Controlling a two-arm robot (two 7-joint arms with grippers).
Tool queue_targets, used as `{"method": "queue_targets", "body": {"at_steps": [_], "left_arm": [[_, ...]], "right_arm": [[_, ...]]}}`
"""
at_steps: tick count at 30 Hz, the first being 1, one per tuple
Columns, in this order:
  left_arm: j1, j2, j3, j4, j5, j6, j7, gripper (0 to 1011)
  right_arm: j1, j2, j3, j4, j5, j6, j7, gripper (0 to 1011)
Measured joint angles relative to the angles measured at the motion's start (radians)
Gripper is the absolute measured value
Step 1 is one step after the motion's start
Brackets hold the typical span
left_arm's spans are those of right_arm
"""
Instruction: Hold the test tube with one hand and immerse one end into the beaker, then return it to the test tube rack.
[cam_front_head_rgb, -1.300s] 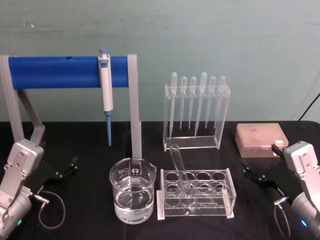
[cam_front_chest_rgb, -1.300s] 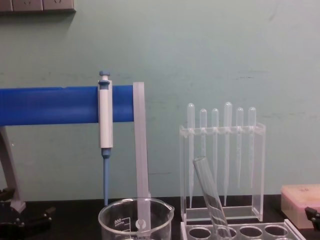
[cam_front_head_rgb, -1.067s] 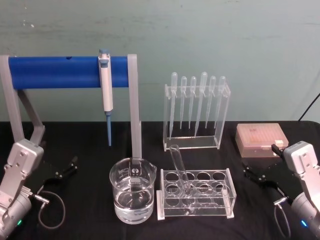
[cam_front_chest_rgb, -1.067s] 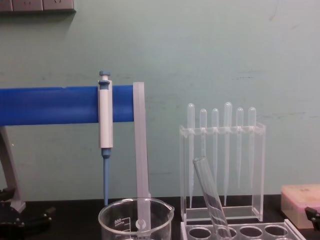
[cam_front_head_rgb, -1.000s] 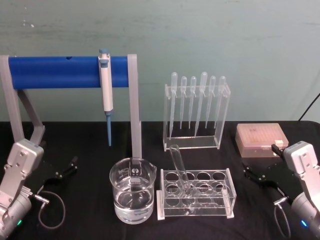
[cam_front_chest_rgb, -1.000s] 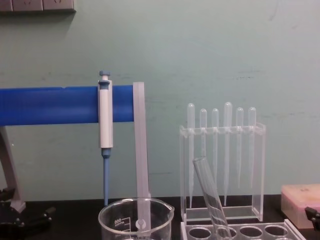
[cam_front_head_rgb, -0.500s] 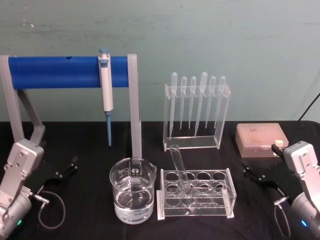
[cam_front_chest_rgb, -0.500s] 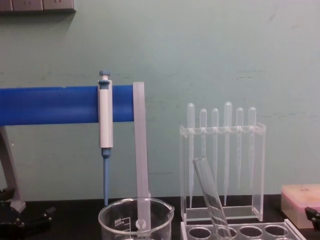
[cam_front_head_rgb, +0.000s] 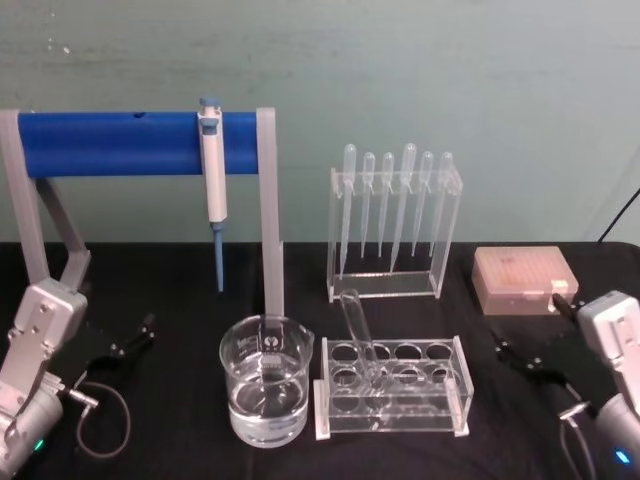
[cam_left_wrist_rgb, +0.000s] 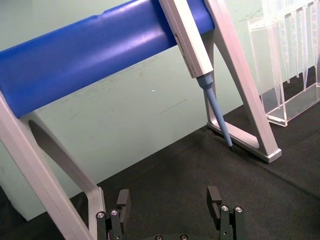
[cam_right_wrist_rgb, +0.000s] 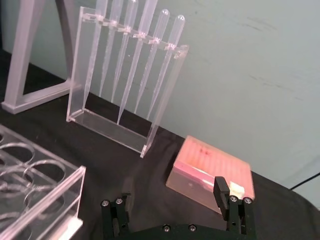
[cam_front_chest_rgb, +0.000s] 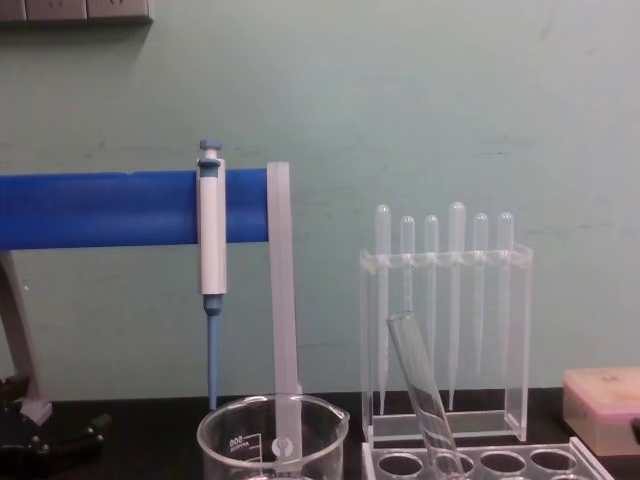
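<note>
Checking the feeds from my desk, I found the long, clear glass test tube (cam_front_head_rgb: 357, 333) standing in one of the left-hand holes of the clear acrylic rack with round holes (cam_front_head_rgb: 462, 372). Its round bottom was down inside and its open rim leaned to the left. The wide clear glass beaker with a pouring spout (cam_front_head_rgb: 265, 392) sat just beside the rack's left end, partly filled with clear liquid. The left gripper, a pair of black flat jaws on a silver wrist (cam_left_wrist_rgb: 168, 200), hung low over the black tablecloth (cam_front_head_rgb: 180, 290) at the table's left side, well apart from the beaker, and its jaws were spread with nothing between them. The right gripper of the same build (cam_right_wrist_rgb: 172, 205) was at the right side, near the pale pink lidded box (cam_front_head_rgb: 523, 278) and apart from the rack, and its jaws too were wide and empty. I judged that no step of the job showed as done, since neither arm had the tube and the tube was not at the beaker. That left the grasp, the lift clear of the hole, the dip of one end into the liquid and the return to the rack. I admit a tube already dipped and put back would have looked much the same, and I could not see whether its lower end was wet.
</note>
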Motion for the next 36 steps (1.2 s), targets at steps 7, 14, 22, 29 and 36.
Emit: {"method": "queue_targets", "body": {"at_steps": [7, 14, 22, 29, 36], "left_arm": [[0.0, 0.0, 0.0, 0.0, 0.0, 0.0, 0.0, 1000], [0.0, 0.0, 0.0, 0.0, 0.0, 0.0, 0.0, 1000], [0.0, 0.0, 0.0, 0.0, 0.0, 0.0, 0.0, 1000], [0.0, 0.0, 0.0, 0.0, 0.0, 0.0, 0.0, 1000], [0.0, 0.0, 0.0, 0.0, 0.0, 0.0, 0.0, 1000]], "right_arm": [[-0.139, 0.105, 0.058, -0.168, -0.012, -0.006, 0.006, 1000], [-0.21, 0.175, 0.093, -0.312, 0.078, 0.017, 0.128, 1002], [-0.152, 0.162, 0.061, -0.386, 0.177, 0.106, 0.301, 1000], [-0.008, 0.054, -0.023, -0.354, 0.161, 0.219, 0.379, 1000], [0.104, -0.04, -0.081, -0.279, 0.115, 0.302, 0.408, 1000]]}}
